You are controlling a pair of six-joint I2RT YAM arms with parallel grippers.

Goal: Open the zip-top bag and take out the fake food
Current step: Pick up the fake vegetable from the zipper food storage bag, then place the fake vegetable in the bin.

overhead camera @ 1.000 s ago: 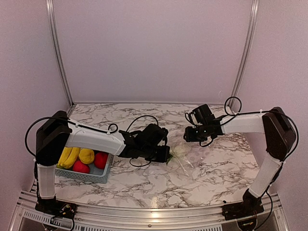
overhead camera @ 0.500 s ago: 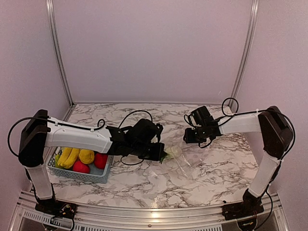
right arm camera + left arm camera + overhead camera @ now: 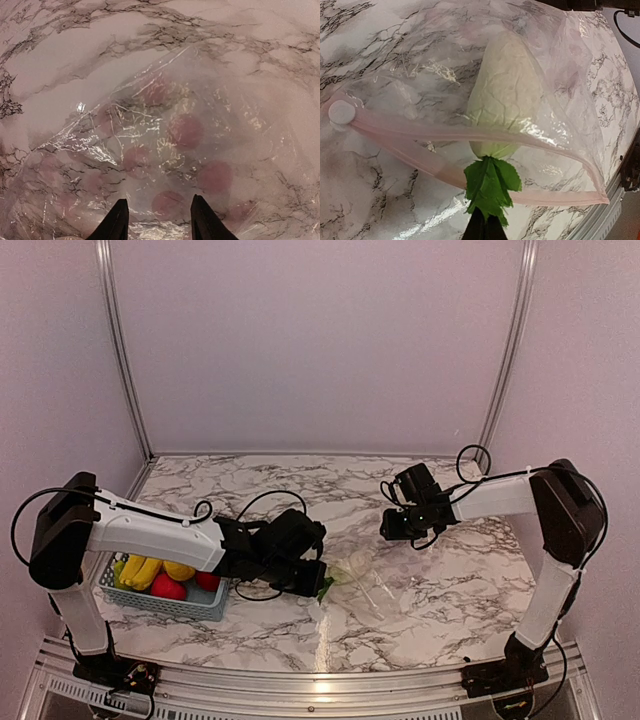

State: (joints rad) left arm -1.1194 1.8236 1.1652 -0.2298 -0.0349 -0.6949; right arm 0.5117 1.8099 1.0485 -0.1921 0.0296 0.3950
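Green-leafed pale toy cabbage point(image 3: 507, 95) sat pinched in our left gripper point(image 3: 484, 226); we needed a slow eight-o'clock pull while our half-open right gripper point(image 3: 159, 215) steadied the clear plastic bag point(image 3: 415, 85).

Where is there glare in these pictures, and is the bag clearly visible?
Top view: lamp glare on the table; the bag almost vanishes. Left wrist: sharp, with bright glints on the bag over the cabbage. Right wrist: white crinkle highlights; the bag's pink spots look soft.

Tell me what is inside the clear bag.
A pale cabbage lies inside the bag, its green leaves poking out the mouth, pinched by the left gripper. Its underside is hidden.
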